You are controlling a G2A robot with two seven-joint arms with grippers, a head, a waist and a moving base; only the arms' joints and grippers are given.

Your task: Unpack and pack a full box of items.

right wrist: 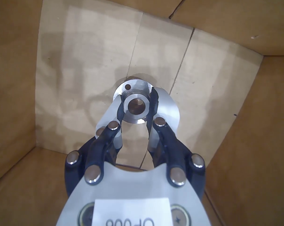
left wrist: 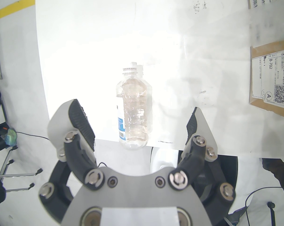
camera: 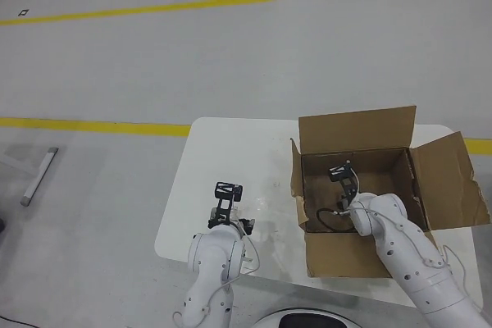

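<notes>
A clear plastic bottle (left wrist: 133, 109) with a white cap lies on the white table (left wrist: 109, 36), its base sticking out over the near edge. My left gripper (left wrist: 136, 110) hangs open above it, one finger on each side, touching nothing. In the top view the left gripper (camera: 230, 205) sits at the table's near-left part. The open cardboard box (camera: 357, 131) stands on the right. My right gripper (right wrist: 136, 105) is inside it, shut on a round silver metal flange (right wrist: 134, 104) with a centre bore, close to the box floor (right wrist: 85, 71). From above, the right gripper (camera: 342, 176) is deep in the box.
The box's flaps stand open, the right one (camera: 451, 180) splayed outward. Its labelled side (left wrist: 271, 76) faces the bottle across bare table. The table's left edge (left wrist: 38, 71) drops to a grey floor with a yellow line (camera: 82, 125).
</notes>
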